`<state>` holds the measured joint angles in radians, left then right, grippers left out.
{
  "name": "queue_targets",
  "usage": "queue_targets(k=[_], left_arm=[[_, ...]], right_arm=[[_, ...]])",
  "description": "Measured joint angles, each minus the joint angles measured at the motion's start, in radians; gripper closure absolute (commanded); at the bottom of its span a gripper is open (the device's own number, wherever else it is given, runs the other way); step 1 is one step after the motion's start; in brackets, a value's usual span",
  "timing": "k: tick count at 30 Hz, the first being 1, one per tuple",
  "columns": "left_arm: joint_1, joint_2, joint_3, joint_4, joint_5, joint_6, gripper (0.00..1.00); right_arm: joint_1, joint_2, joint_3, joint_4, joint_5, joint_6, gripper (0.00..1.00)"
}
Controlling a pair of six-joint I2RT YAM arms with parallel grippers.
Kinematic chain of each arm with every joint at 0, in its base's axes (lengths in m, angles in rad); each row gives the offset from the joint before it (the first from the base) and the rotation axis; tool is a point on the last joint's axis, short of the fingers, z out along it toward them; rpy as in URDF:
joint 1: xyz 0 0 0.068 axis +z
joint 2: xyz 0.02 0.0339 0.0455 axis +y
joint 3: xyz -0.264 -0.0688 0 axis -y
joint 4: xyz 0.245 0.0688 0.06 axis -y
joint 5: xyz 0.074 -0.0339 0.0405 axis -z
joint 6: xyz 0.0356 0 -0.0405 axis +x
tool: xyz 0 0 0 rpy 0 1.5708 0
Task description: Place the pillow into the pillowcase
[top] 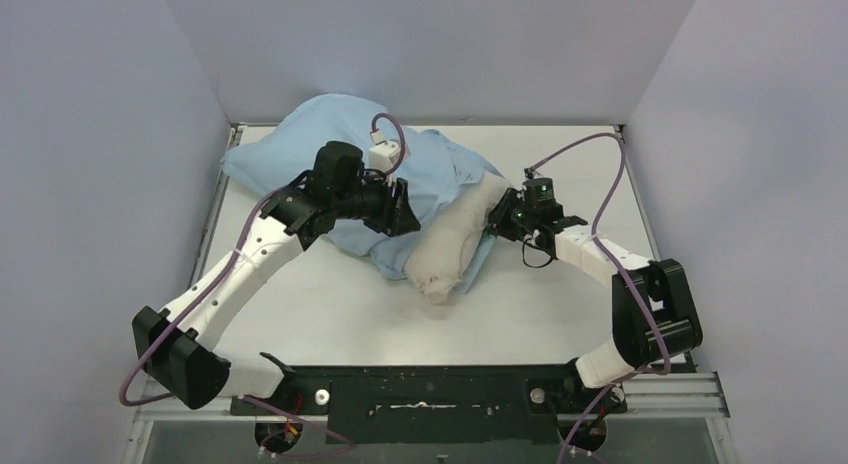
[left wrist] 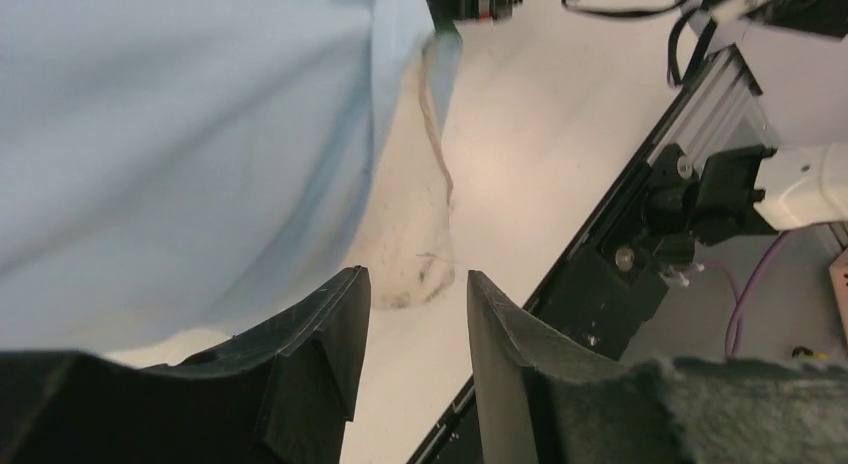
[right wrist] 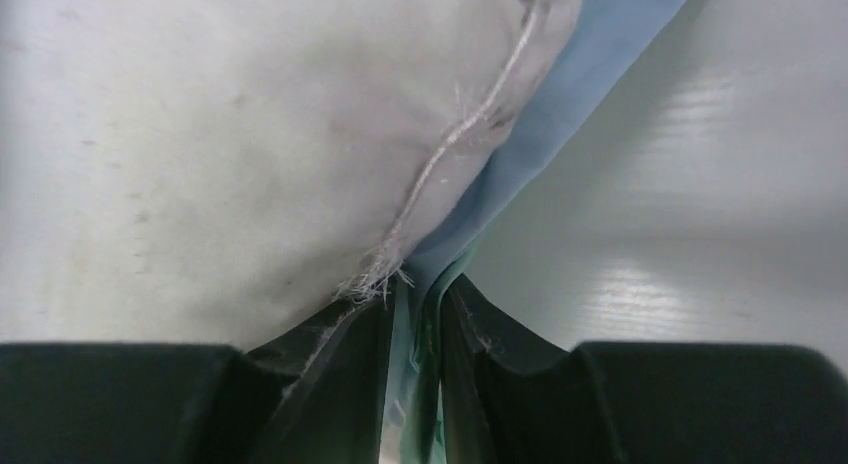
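Pillow (top: 447,246) lies partly sheathed. Its far part is inside the pillowcase (top: 300,149), and its bare off-white end sticks out beneath and just ahead of the left gripper (left wrist: 412,294), long axis running from between the two grippers back toward the near edge of the table (top: 330,314). That gripper hovers with jaws apart, holding nothing, wrist reaching inward over the cloth. The right gripper (right wrist: 418,314) is nearer the case mouth, pinching its blue-and-teal hem just beside the pillow's frayed seam, forearm angled inward.

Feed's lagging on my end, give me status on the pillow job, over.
Right fingers shut on pillowcase edge. Left fingers open, holding nothing. Pillow partly in, near end sticking out. No obstacle seen.
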<state>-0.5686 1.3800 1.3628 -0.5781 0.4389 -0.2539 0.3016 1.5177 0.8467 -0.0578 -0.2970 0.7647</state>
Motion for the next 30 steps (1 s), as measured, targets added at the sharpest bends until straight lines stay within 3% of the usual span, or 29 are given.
queue_targets(k=[6,15,25,28,30], left_arm=[[-0.039,-0.087,-0.079,-0.061,-0.05,0.009,0.57],[-0.073,-0.147,-0.311,0.035,-0.169,0.025,0.55],[-0.151,-0.075,-0.36,0.258,-0.314,0.022,0.52],[-0.165,-0.036,-0.36,0.289,-0.348,0.023,0.59],[-0.176,-0.019,-0.36,0.3,-0.365,0.026,0.79]], right_arm=[[-0.028,-0.042,0.068,-0.09,0.012,-0.052,0.5],[-0.027,-0.296,0.073,-0.229,0.018,-0.103,0.44],[0.027,-0.377,0.024,-0.203,-0.007,-0.073,0.4],[0.051,-0.374,0.011,-0.179,-0.007,-0.064,0.4],[0.068,-0.363,0.001,-0.152,-0.007,-0.052,0.4]])
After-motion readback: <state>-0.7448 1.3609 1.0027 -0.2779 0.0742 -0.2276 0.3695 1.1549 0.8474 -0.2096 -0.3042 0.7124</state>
